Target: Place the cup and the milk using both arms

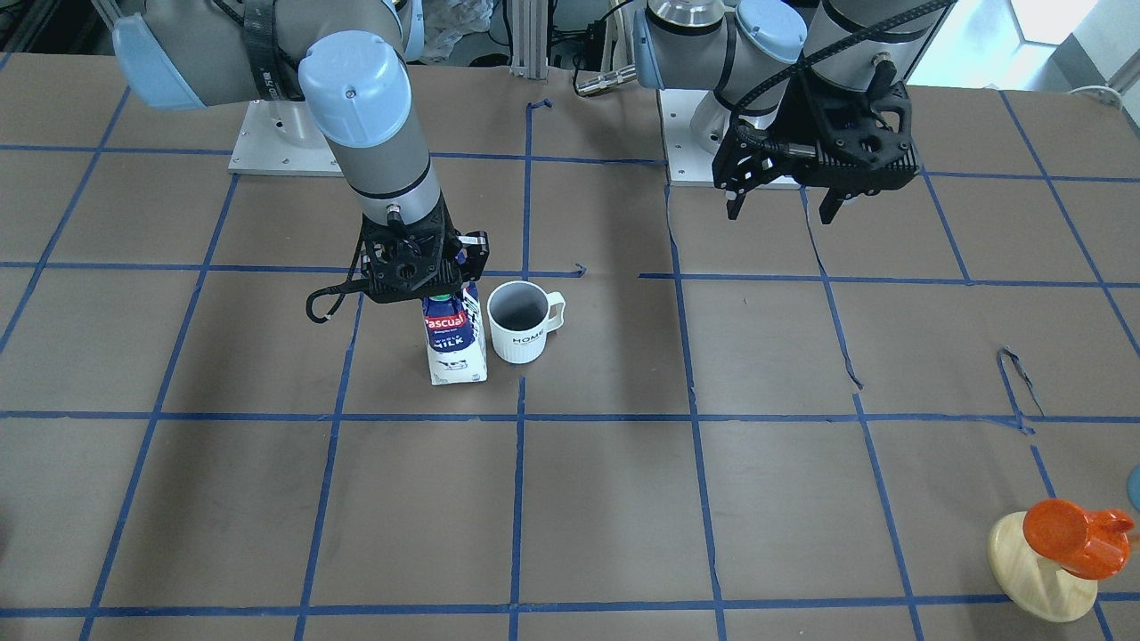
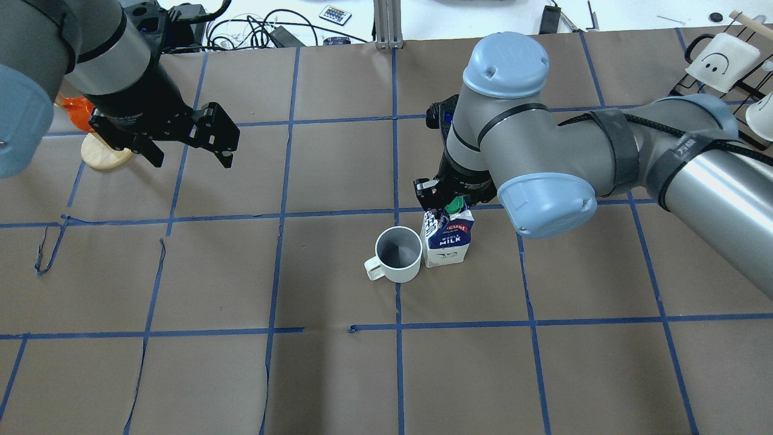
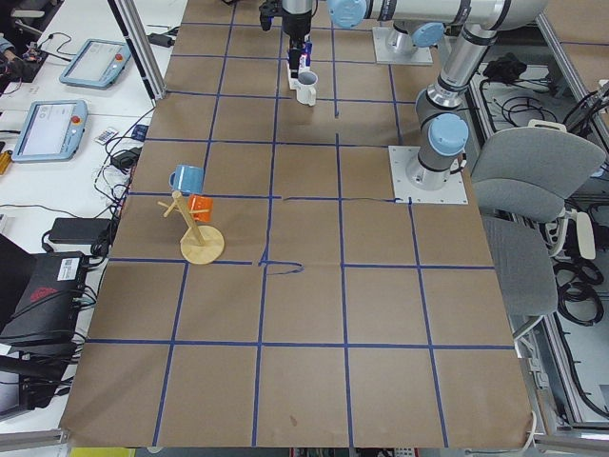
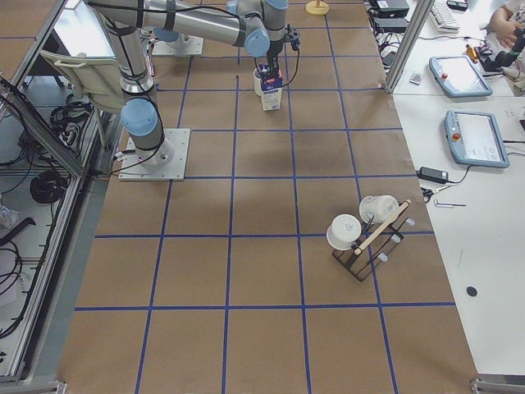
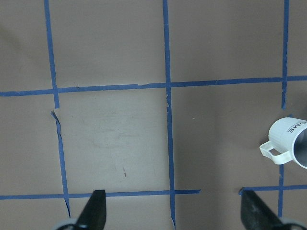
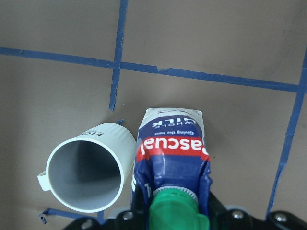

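The right gripper (image 1: 445,287) pinches the top of the milk carton (image 1: 456,343), which stands just beside the white mug (image 1: 518,322). Letting go seems next. The left gripper (image 1: 782,214) hangs wide, empty.

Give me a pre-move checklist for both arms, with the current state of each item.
1. The milk upright, base on the table: ok.
2. Right gripper closed on the milk's top: ok.
3. The cup upright, handle pointing away from the milk: ok.
4. Gap between the cup and the milk: cannot tell; they look touching or nearly so.
5. Left gripper open, empty, well away from the cup: ok.
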You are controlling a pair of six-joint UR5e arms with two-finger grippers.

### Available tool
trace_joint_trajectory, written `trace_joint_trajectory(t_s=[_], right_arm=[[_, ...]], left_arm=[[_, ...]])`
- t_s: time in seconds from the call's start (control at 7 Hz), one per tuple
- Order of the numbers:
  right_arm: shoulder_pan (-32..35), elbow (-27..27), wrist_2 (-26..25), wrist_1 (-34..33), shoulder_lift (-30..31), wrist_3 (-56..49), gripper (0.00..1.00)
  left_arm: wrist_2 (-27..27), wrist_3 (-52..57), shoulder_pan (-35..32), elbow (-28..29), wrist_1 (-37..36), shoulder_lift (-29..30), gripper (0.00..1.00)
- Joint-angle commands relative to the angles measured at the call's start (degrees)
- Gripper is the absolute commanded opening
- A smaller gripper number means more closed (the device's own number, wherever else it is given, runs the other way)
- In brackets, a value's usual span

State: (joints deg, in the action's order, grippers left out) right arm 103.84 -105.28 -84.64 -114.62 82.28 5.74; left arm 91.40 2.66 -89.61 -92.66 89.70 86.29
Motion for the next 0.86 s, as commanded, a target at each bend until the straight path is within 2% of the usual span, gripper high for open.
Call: trace_joint_trajectory(t_s=[0.0,0.29,0.57,0.71], right_arm=[[-0.04,0.51,-0.7,-2.89,-0.46,0.15,1.0],[-4.58,2.86,-2.18,-2.19,0.16,-0.03,1.0],[-10.38,10.84,-3.07,9.88,2.08,-0.03,1.0],[-13.19,12.27,-2.99,13.51,3.14,-0.11,1.0]], left_arm=[[0.0,0.06,-0.04,-0.15,0.04,-0.07,1.0],[0.27,-0.02,-0.04,-0.06,0.04,-0.07,1.0],[0.35,-0.02,-0.13,-0.06,0.04,-0.07,1.0],[0.36,-0.02,-0.13,-0.06,0.04,-0.15,1.0]])
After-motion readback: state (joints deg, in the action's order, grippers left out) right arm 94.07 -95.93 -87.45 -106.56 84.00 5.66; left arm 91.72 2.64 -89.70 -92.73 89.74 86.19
